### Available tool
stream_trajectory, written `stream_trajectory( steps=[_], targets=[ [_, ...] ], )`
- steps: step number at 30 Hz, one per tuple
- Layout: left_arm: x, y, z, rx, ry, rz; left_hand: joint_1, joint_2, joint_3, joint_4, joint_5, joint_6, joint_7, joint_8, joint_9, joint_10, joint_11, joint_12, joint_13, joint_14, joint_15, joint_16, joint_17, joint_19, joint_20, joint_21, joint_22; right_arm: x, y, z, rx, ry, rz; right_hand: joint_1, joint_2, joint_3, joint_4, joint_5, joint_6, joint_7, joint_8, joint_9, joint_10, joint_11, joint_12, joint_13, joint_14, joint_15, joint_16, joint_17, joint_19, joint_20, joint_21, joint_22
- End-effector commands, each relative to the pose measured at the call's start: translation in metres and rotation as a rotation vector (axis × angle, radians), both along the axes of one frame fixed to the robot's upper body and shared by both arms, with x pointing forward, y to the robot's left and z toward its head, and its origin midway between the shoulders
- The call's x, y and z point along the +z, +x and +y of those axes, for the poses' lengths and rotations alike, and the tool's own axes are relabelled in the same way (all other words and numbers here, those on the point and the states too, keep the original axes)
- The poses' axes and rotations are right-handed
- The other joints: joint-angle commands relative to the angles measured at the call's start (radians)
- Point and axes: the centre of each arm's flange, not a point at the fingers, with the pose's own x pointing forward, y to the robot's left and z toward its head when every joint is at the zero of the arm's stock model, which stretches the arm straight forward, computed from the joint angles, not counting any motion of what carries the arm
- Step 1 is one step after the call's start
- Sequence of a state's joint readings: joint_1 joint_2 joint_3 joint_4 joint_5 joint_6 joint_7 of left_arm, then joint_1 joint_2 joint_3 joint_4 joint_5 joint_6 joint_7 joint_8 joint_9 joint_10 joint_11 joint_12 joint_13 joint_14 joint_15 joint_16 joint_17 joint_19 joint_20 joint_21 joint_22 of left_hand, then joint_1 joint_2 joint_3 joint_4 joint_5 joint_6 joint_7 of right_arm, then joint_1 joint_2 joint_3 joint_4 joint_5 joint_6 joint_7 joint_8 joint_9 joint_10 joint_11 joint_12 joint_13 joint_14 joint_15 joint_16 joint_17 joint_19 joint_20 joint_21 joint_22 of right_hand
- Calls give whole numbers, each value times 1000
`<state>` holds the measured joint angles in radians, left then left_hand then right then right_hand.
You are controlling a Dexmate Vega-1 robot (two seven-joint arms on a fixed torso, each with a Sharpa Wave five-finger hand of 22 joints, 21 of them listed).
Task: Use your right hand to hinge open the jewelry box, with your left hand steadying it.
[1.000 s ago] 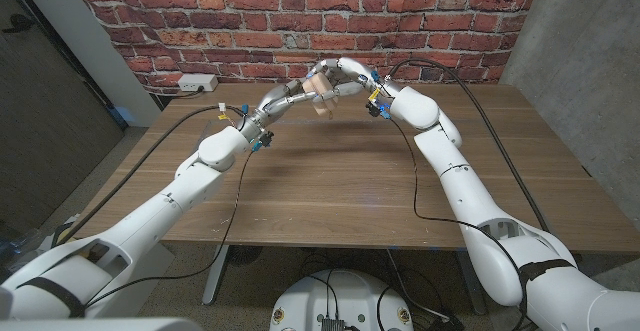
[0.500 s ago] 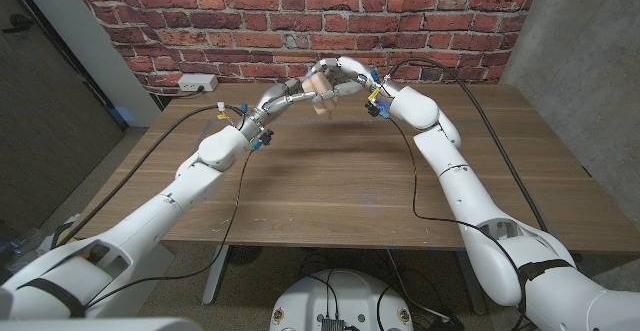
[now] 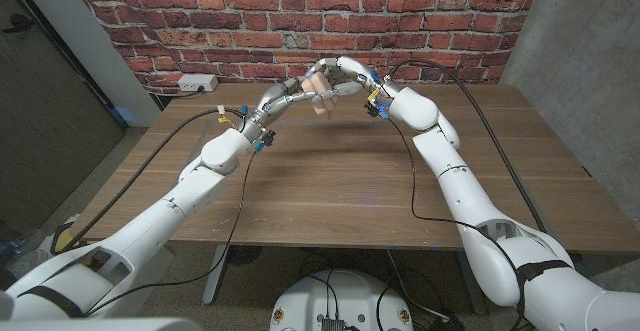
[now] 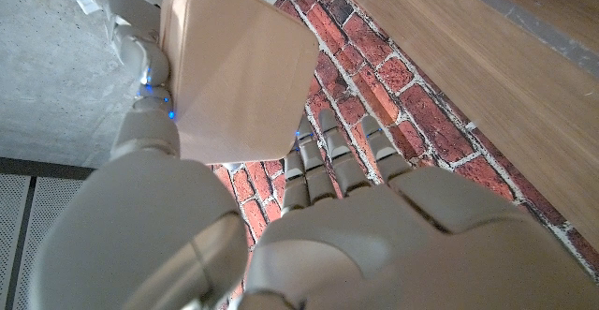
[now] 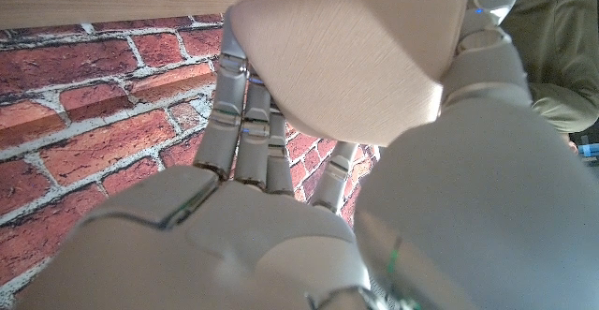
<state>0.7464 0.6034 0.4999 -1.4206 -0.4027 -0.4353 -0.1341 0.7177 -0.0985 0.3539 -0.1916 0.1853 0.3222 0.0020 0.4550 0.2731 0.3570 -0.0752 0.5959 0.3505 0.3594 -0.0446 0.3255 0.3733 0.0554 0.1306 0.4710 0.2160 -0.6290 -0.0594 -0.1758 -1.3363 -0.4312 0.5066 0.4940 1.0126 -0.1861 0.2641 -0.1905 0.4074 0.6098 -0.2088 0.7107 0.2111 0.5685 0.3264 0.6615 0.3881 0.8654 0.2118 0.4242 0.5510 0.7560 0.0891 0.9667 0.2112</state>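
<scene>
Near the top middle of the frame, above the far part of the table [image 3: 330, 186], the right hand holds the small wooden jewelry box [image 3: 322, 95] up while the left hand closes on it. The left hand [image 3: 292, 91] and right hand [image 3: 345, 74] are around it, hiding most of it. Behind stands a brick wall [image 3: 200, 11] with a white socket strip [image 3: 197, 83].

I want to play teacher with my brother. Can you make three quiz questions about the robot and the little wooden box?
1. True or false: the jewelry box lies flat on the table.
2. Which hands hold the box up? A) left hand alone B) right hand alone C) both
3. Fill in: the wall behind the table is made of ____.

Key: 1 false, it is held up in the air. 2 B. 3 brick.
</scene>
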Motion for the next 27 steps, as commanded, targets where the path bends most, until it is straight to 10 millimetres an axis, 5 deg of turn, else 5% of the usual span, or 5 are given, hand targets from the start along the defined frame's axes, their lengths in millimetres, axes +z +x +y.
stream_trajectory(
  steps=[1,16,27],
  targets=[
    [-2,-3,-1,4,-21,3,157,162,60,52,7,403,-6,131,9,76,-76,6,4,7,-62,0,5,0,3,9,2,-1,3,-5,19,40,19,207,228,165,34,7,220,199,-1,4,317,-327,-5,2,313,-443,-5,1,78,-284,13,1],
    [-2,-7,-4,-3,-29,-9,160,161,68,53,8,399,-1,147,23,70,-74,8,10,6,-60,-8,14,-4,-1,11,2,-4,6,-9,40,83,36,181,212,182,37,2,87,182,-34,36,261,-326,-45,-4,272,-446,-51,-8,38,-274,28,-11],
    [-2,-10,-5,-2,-30,-22,163,160,74,52,8,389,-4,156,33,68,-77,11,14,8,-61,-12,20,-5,-3,13,3,-5,9,-11,78,105,73,71,195,186,75,-24,12,186,-57,37,179,-317,-106,-55,183,-431,-184,-108,-22,-270,27,-27]
  ],
)
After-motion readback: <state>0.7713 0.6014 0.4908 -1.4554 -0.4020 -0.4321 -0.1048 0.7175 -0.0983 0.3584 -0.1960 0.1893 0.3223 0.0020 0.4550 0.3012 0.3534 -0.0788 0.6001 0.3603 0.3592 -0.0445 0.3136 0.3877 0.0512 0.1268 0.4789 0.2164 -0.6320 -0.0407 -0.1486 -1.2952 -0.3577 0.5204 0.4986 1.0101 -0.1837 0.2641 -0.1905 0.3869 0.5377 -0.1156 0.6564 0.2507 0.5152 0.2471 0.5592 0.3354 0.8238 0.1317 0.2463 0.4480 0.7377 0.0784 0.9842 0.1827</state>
